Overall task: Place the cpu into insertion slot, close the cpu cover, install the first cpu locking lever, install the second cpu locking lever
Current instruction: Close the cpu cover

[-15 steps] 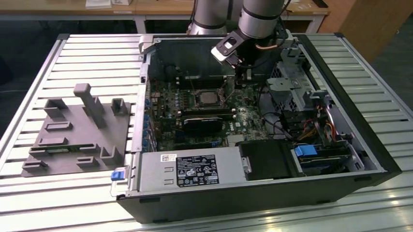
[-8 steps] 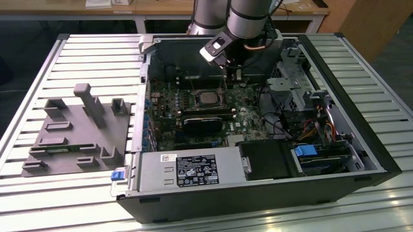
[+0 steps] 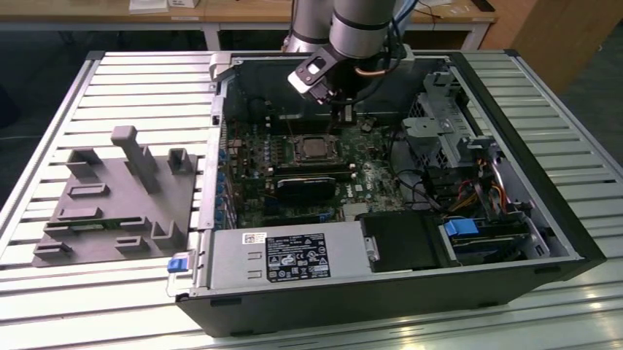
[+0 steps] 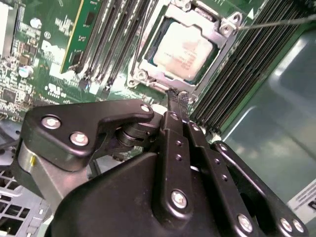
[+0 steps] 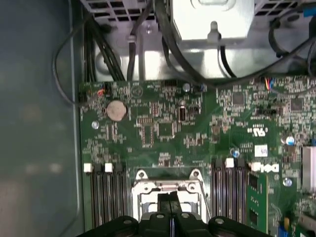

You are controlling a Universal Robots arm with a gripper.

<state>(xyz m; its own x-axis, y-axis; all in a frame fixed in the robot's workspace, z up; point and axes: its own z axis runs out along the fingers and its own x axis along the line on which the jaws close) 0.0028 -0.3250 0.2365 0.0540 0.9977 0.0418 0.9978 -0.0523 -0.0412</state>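
Observation:
The cpu [image 4: 183,45], a pale silver square, lies in the insertion slot [image 3: 314,148] on the green motherboard. The cpu cover [image 4: 217,30], a silver frame, lies flat around the chip. A thin silver lever rod [image 4: 276,22] sticks out from one corner of the socket, over the memory slots. My gripper [image 4: 176,96] is shut, its black fingertips pressed together with nothing seen between them, right at the socket's edge. In the first wrist view the gripper [image 5: 169,198] covers the middle of the cpu cover [image 5: 168,185]. In the exterior view the gripper [image 3: 341,120] hangs just behind the socket.
The open computer case [image 3: 574,240] stands on a slatted table. A black finned block [image 3: 305,187] sits in front of the socket, a grey power supply [image 3: 282,257] nearer still. Drive cages and cables [image 3: 457,146] fill the exterior view's right. A grey fixture [image 3: 117,200] lies outside the case.

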